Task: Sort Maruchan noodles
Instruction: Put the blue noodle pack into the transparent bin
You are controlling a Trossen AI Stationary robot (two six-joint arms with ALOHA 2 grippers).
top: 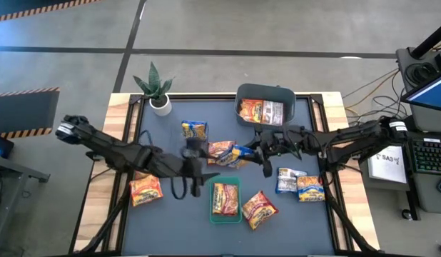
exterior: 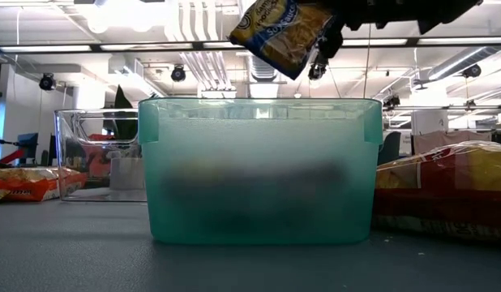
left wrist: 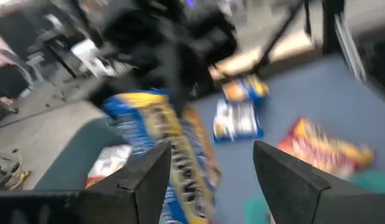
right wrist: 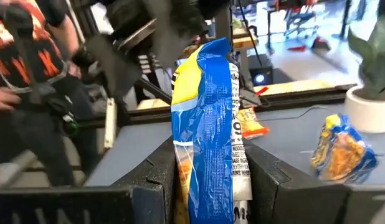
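My right gripper (top: pixel 265 153) (right wrist: pixel 211 155) hangs over the table's middle, shut on a blue and yellow noodle packet (top: pixel 242 153) (exterior: pixel 281 28). My left gripper (top: pixel 205 165) (left wrist: pixel 208 162) is open just left of it, facing that packet (left wrist: pixel 180 155), which shows blurred ahead of its fingers. A green tray (top: pixel 213 211) (exterior: pixel 254 170) near the front edge holds one orange packet (top: pixel 225 198). The grey-blue bin (top: pixel 243 91) at the far edge holds an orange packet and a silver one. Other packets lie flat on the mat: blue (top: pixel 194 130), orange (top: pixel 220 150), orange (top: pixel 145 190), orange (top: pixel 258 209), silver (top: pixel 287 179), blue (top: pixel 311 188). My right gripper pinches the blue and yellow packet between its two fingers, which sit on the packet's flat faces (right wrist: pixel 208 143). The fingers come from the table's right. The packet is lifted clear of the table and hangs tilted (exterior: pixel 271 36) beyond the green tray.
A potted plant (top: pixel 156 89) stands at the mat's far left corner. Wooden table borders (top: pixel 99 187) flank the dark mat. A person in an orange and black shirt (right wrist: pixel 30 56) shows beyond the table. A desk with a keyboard (top: pixel 427 153) stands to the right.
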